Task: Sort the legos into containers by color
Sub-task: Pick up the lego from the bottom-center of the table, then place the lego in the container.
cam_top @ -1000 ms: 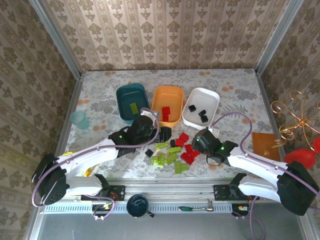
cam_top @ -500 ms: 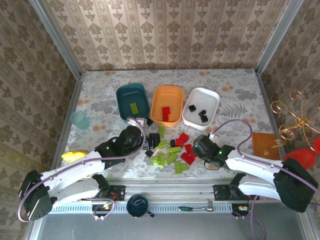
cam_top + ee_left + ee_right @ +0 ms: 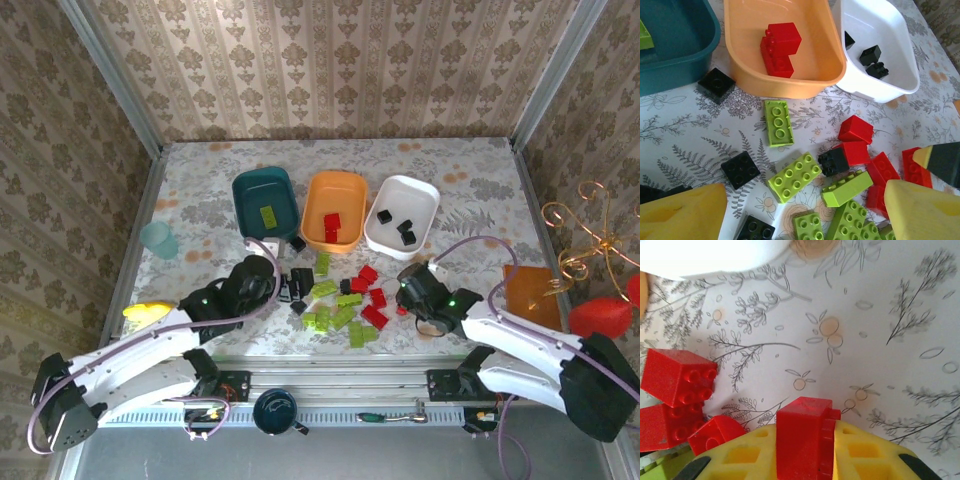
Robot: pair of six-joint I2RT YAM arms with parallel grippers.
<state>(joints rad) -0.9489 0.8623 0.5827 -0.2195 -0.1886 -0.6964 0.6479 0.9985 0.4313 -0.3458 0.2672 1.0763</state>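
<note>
Sorting looks early. Teal tub [image 3: 250,190] on the far left has one green brick [image 3: 268,217]. Orange tub [image 3: 316,196] in the middle has a couple of red bricks [image 3: 780,47]. White tub [image 3: 425,198] on the right has three black bricks [image 3: 871,56]. Colours match so far.

Most of the job is left: a loose pile [image 3: 340,300] of green, red and black bricks lies on the desk [image 3: 480,170], near side of the tubs, between the two arms. One black brick [image 3: 716,84] sits just beside the teal tub's near wall, and a long green one [image 3: 778,122] lies just near of the orange tub.

Right gripper [image 3: 402,305] is at the right edge of the pile, jaws together and clamped on a red brick [image 3: 802,435]. The brick stands upright between the yellow pads, apparently just off the desk; more red bricks [image 3: 677,377] lie to its left. Judged next stop: the orange tub.

Left gripper [image 3: 292,284] is over the left side of the pile, jaws wide apart, holding nothing. Green and black bricks lie between its pads [image 3: 682,215]; I cannot tell which one it is after.
</note>
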